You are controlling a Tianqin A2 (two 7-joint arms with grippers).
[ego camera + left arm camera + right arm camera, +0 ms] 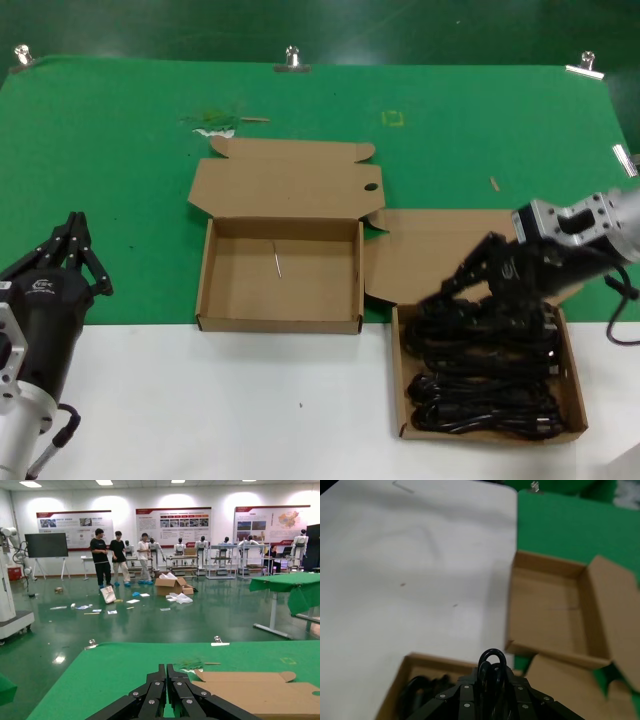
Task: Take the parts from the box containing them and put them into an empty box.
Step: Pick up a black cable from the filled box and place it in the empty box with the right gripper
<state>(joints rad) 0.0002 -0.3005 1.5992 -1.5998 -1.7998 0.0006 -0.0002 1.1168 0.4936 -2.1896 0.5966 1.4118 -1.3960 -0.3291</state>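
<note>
Black cords point(480, 385) pinched by right end effector point(440, 292); left end effector point(78, 250) pressed together, no legible labels.

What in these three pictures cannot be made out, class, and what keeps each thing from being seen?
- Head view: how many power cords lie in the box of cords; they tangle together, and the right gripper covers the rear ones.
- Right wrist view: which cord the right gripper holds; the fingers hide everything but a loop.
- Left wrist view: the empty box floor, cut off by the frame edge.
</note>
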